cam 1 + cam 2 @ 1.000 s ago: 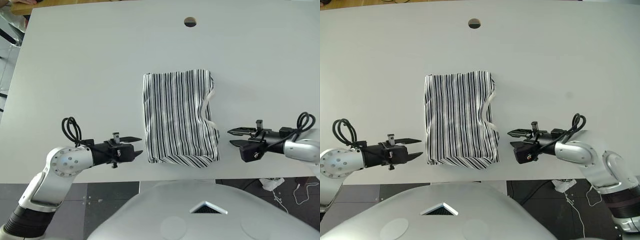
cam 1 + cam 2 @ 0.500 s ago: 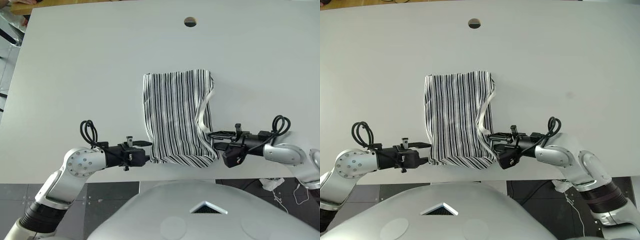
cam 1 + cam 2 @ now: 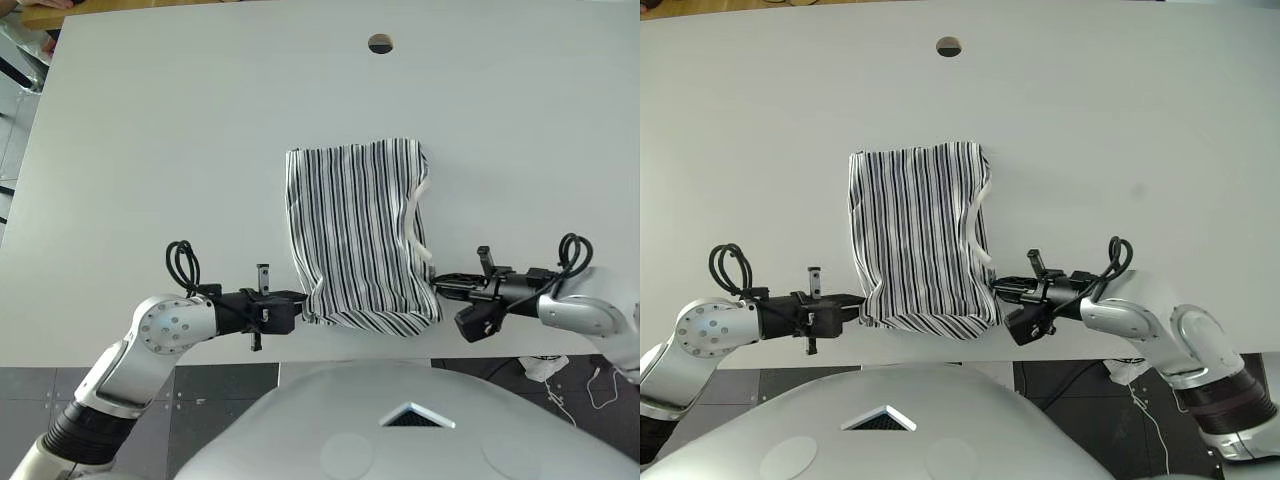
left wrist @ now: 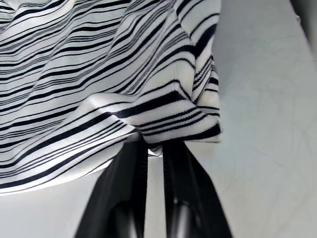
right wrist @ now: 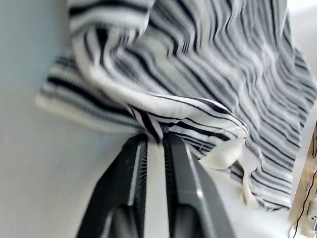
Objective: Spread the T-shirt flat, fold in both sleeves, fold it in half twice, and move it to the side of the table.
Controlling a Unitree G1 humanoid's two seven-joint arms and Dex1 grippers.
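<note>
Two near T-shirt [image 3: 360, 235] corners pinched by left pincer [image 3: 299, 297], right pincer [image 3: 438, 284]; table [image 3: 150, 150] front edge close, sides far.

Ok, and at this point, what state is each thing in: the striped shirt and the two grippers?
T-shirt: folded into a narrow rectangle, lying on the white table, near edge rumpled where it is pinched.
Left gripper: shut on the T-shirt's near left corner.
Right gripper: shut on the T-shirt's near right corner.
</note>
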